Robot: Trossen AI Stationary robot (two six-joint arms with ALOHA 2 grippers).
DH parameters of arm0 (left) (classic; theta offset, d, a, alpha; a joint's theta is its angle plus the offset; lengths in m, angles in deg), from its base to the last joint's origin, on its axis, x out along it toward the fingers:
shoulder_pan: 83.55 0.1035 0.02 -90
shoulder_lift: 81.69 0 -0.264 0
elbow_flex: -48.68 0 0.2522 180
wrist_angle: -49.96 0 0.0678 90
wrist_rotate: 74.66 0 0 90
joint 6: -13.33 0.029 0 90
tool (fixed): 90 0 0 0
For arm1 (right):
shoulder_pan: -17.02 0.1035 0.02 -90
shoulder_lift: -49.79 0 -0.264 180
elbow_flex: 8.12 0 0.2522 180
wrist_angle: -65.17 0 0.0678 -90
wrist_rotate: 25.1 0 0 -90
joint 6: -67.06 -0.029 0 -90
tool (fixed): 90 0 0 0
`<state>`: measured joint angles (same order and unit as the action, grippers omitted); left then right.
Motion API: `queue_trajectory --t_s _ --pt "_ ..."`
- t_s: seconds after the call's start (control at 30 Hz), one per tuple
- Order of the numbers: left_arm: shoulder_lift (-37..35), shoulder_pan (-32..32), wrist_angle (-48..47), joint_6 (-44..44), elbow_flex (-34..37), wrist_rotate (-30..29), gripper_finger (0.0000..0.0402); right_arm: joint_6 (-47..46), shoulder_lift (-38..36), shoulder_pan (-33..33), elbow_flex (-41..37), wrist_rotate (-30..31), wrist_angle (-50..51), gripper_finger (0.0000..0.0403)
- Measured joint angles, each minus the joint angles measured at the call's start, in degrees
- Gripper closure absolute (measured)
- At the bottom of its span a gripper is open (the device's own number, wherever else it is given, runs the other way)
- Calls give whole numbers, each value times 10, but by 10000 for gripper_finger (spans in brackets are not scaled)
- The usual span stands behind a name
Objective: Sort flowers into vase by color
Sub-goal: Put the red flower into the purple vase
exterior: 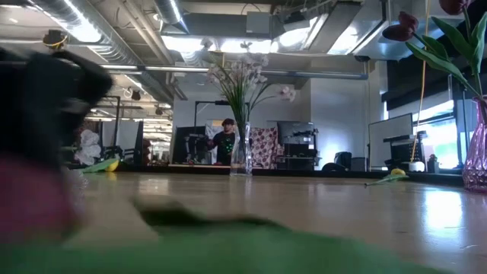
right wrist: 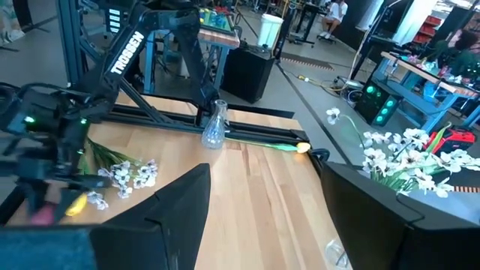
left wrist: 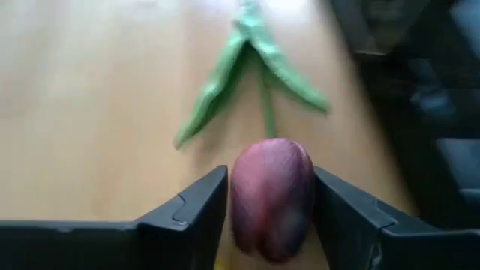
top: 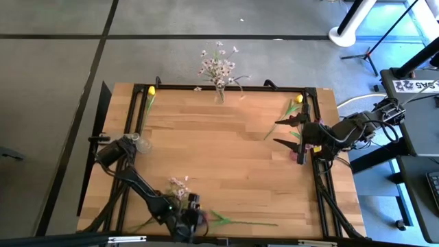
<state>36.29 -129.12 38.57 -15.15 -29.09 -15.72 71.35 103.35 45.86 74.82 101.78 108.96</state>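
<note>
While astride maroon tulip (left wrist: 271, 196) (unclamped): left fingers (left wrist: 191, 214)

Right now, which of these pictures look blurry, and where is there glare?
Low view: the near foreground is a dark, maroon and green smear, while the far vase is sharp. Left wrist view: the maroon tulip between the left hand's fingers is slightly soft, its leaves blurrier. High view: sharp, with sun glare on the floor at the upper right.
</note>
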Motion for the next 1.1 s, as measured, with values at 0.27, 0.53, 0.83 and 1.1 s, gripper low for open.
queue_trajectory --t_s 0.27,0.53,0.83,1.1 --pt "-30 91 -46 6 1 -28 329 -41 4 0 0 -4 1 150" --pt "-56 177 -71 142 1 -12 394 -175 100 -4 -44 -39 3 150" --pt "-64 223 -60 61 0 75 291 -265 250 -3 -48 -134 -23 150" --pt "-117 192 -98 64 1 122 221 -316 384 -3 -48 -190 -45 150"
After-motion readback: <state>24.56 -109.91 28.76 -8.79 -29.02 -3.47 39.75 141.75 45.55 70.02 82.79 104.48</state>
